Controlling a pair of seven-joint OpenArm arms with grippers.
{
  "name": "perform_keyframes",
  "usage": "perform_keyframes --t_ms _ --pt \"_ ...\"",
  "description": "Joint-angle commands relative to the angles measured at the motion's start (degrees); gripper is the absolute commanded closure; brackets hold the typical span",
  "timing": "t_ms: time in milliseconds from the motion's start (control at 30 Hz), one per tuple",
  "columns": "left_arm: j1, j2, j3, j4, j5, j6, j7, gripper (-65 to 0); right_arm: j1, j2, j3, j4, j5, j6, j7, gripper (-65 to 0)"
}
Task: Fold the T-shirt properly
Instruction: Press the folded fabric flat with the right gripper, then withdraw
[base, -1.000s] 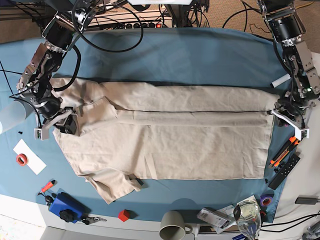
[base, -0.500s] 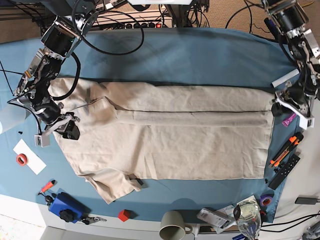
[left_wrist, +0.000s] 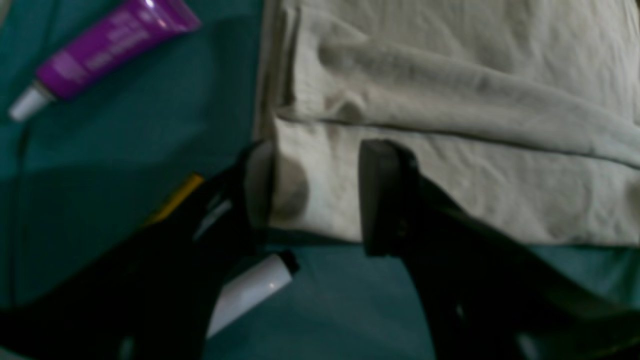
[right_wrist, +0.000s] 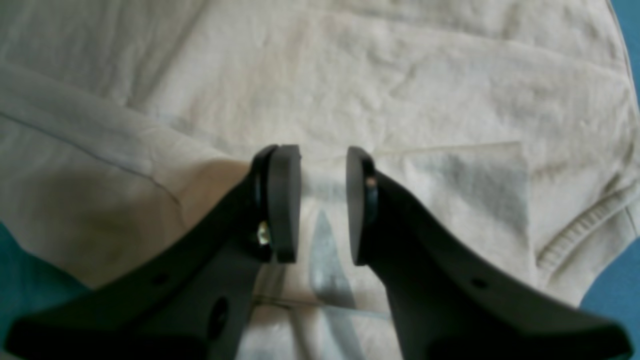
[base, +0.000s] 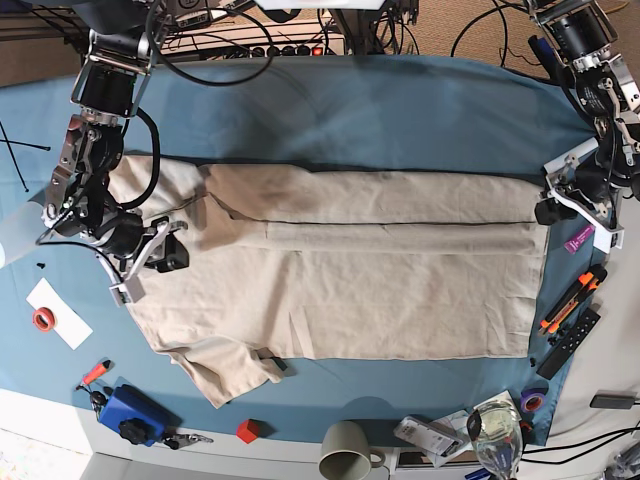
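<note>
The beige T-shirt (base: 380, 270) lies flat on the blue cloth, folded lengthwise, with its collar end at the base view's left. My left gripper (base: 560, 205) is at the shirt's right edge. In the left wrist view that gripper (left_wrist: 317, 195) is open, its fingers astride a corner of the T-shirt (left_wrist: 450, 125) and not pinching it. My right gripper (base: 155, 265) hangs over the shirt's left part. In the right wrist view the right gripper (right_wrist: 322, 200) is open above the T-shirt (right_wrist: 400, 75), with the ribbed collar (right_wrist: 575, 235) to its right.
A purple tube (base: 578, 238) and a white marker (left_wrist: 250, 290) lie by the left gripper. Orange markers (base: 565, 305) and a black remote (base: 570, 345) sit at the right edge. Along the front are a mug (base: 345, 455), a red cube (base: 247, 430) and a blue object (base: 130, 410).
My left gripper has opened and shifted a little toward the far side at the shirt's right edge. The right gripper has moved rightward, further over the shirt.
</note>
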Motion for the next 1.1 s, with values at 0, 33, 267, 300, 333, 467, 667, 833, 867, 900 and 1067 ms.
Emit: perform_keyframes --t_ms 0,33,267,300,333,467,667,833,867,900,1067 --pt "-0.8 -0.8 -0.3 1.5 -1.4 -0.5 -0.5 -28.2 1.3 0.7 -0.2 1.0 1.3 0.1 0.9 -16.6" --pt "-0.8 -0.8 -0.3 1.9 -1.6 -0.5 -0.5 -28.2 1.3 0.7 -0.3 1.0 2.3 0.1 0.8 -16.6" --pt "-0.8 -0.7 -0.3 3.3 -1.5 -0.4 -0.3 -28.2 1.3 0.6 -0.3 1.0 14.6 0.1 -5.2 -16.6" --pt "-0.7 -0.7 -0.3 3.3 -1.6 -0.4 -0.2 -28.2 1.3 0.7 -0.3 1.0 15.3 0.1 -5.8 -16.6" --pt "-0.6 -0.7 -0.3 3.3 -1.6 -0.5 -0.2 -28.2 1.3 0.8 -0.6 1.0 15.9 0.1 -6.2 -16.6" --pt "0.0 -0.7 -0.3 3.4 -1.6 -0.4 0.0 -28.2 1.3 2.1 -4.4 1.0 16.2 0.1 -6.4 -16.6" --pt "1.8 -0.6 -0.3 5.2 -1.6 -0.4 0.0 -28.2 1.3 4.9 -11.4 1.0 16.1 0.1 -5.6 -16.6" --pt "3.9 1.1 -0.3 8.2 -1.6 -0.5 -0.2 -28.2 1.3 4.9 -11.5 2.4 16.0 0.1 -4.7 -16.6" --pt "4.5 1.8 -0.3 8.7 -1.5 -0.5 -0.2 -28.2 1.3 4.9 -11.5 2.9 16.0 0.1 -4.7 -16.6" --pt "4.9 2.5 -0.3 8.9 -1.6 -1.0 -0.2 -28.2 1.3 4.9 -11.5 3.3 16.0 0.1 -4.7 -16.6" --pt "6.4 5.5 -0.3 9.2 -1.6 -1.7 -1.2 -28.1 1.3 4.9 -11.5 4.5 16.0 0.1 -4.6 -16.6"
